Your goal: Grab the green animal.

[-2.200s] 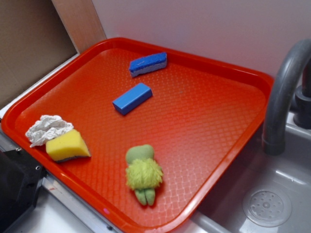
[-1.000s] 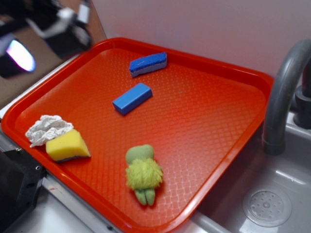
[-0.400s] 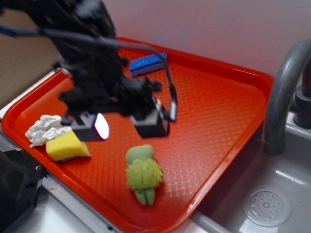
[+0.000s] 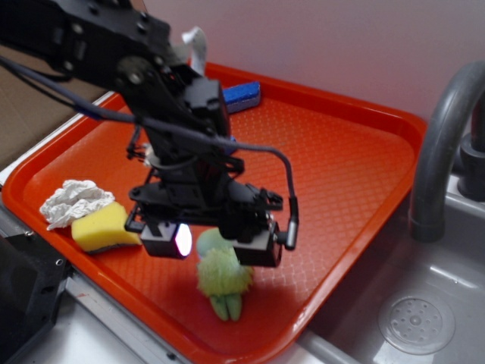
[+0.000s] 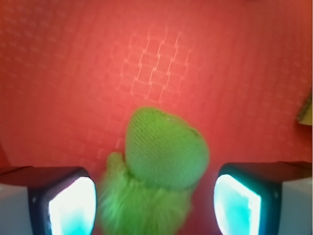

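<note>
Lying on the tray near its front edge, the toy had its head under the gripper, legs pointing away toward the edge. From the wrist view the toy sat between the two pads, jaws wide and apart from it on both sides. A good grasp would need a straight descent so the pads flank the head or upper body, then a firm close, since the shaggy plush would compress. Left of the toy sat a sponge and a crumpled wad, clear of the gripper.
</note>
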`<state>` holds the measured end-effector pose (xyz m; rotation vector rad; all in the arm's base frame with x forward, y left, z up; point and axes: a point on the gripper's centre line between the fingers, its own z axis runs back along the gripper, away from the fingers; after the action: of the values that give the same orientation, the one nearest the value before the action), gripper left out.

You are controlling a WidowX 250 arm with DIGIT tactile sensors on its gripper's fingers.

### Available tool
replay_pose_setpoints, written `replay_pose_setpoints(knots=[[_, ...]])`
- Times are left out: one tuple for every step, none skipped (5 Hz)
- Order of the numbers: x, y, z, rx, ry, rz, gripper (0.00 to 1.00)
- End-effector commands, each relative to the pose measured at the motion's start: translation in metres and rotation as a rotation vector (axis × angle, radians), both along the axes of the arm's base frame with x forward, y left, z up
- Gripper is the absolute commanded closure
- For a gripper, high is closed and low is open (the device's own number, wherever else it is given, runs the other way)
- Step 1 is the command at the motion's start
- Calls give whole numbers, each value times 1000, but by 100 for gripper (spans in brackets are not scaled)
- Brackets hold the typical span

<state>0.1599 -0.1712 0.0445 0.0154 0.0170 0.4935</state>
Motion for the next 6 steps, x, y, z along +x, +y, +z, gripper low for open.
replay_pose_setpoints(knots=[[-9,-14,-6,-45,107,-85,0],[-8,-15,-10,-40,148,-95,0],[-7,-12,-10,-43,140,-69,1],[-4,-9,-11,-55,127,-49,65],[4,-2,-9,-32,109,-19,100],[10,5,6,10,49,-70,100]])
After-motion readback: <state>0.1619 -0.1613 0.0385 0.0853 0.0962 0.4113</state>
